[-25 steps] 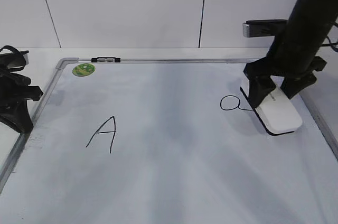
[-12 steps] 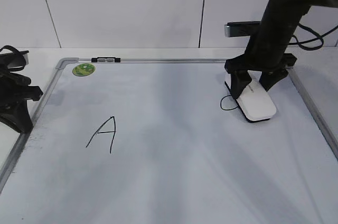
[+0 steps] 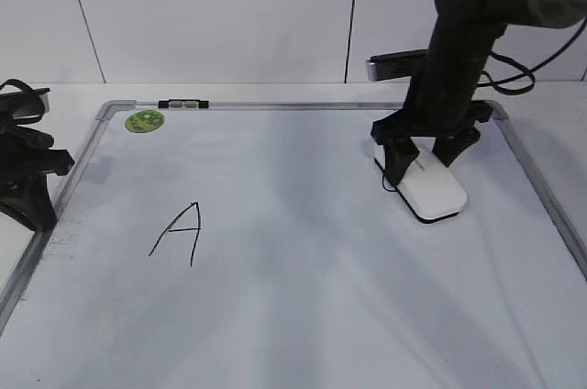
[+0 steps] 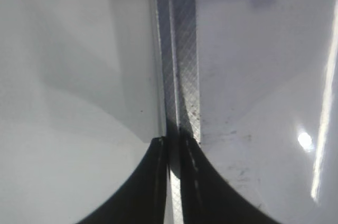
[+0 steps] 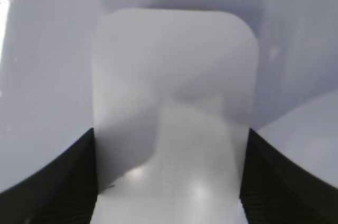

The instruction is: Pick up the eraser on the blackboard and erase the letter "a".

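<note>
Right of the capital "A" (image 3: pixel 181 231) on the grey-framed white dry-erase blackboard (image 3: pixel 303 316), right end effector (image 3: pixel 424 155) is clamping the white rounded plastic eraser (image 3: pixel 431 193), pressing it flat; left end effector (image 4: pixel 174 182) is sitting closed at the board's left frame.

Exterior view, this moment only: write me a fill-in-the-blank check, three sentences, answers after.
1. The right gripper is shut on the white ____.
2. The eraser rests on the blackboard, covering the lowercase ____.
3. The capital A lies toward the board's ____ side, below the green sticker.

Answers: eraser; a; left
</note>
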Action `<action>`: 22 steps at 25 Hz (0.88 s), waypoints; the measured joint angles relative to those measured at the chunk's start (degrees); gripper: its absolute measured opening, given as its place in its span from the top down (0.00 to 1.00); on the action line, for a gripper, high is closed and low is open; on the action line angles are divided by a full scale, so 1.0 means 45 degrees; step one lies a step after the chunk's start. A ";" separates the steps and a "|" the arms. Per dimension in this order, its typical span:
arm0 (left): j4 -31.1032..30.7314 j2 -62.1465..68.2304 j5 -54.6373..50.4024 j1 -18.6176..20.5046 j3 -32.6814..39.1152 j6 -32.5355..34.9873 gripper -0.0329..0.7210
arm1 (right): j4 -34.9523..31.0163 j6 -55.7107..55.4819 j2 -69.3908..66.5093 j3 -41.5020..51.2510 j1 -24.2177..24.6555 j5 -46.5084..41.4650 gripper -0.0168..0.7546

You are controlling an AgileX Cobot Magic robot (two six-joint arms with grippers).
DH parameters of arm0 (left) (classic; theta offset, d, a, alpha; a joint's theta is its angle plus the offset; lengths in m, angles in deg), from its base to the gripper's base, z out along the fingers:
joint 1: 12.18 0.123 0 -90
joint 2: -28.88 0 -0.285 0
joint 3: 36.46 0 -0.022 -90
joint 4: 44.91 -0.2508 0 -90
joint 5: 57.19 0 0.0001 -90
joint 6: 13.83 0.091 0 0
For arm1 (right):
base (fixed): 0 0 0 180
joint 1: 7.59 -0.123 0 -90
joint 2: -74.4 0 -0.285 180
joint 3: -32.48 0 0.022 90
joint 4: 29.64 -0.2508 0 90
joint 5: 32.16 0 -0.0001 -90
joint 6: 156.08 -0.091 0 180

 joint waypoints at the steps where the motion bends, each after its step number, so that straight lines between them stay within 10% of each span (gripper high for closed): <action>1: 0.0000 0.0000 0.0000 0.0000 0.0000 0.0000 0.92 | 0.0000 0.0000 -0.0027 -0.0009 -0.0277 0.0000 0.24; 12: -0.0024 0.0000 0.0000 0.0000 0.0000 0.0000 0.92 | 0.0343 -0.0181 -0.0126 -0.0072 -0.1846 -0.0006 0.24; 22: 0.0002 0.0020 0.0000 0.0000 0.0000 0.0000 0.92 | 0.0104 -0.0578 -0.0152 -0.0092 -0.0063 -0.0056 0.24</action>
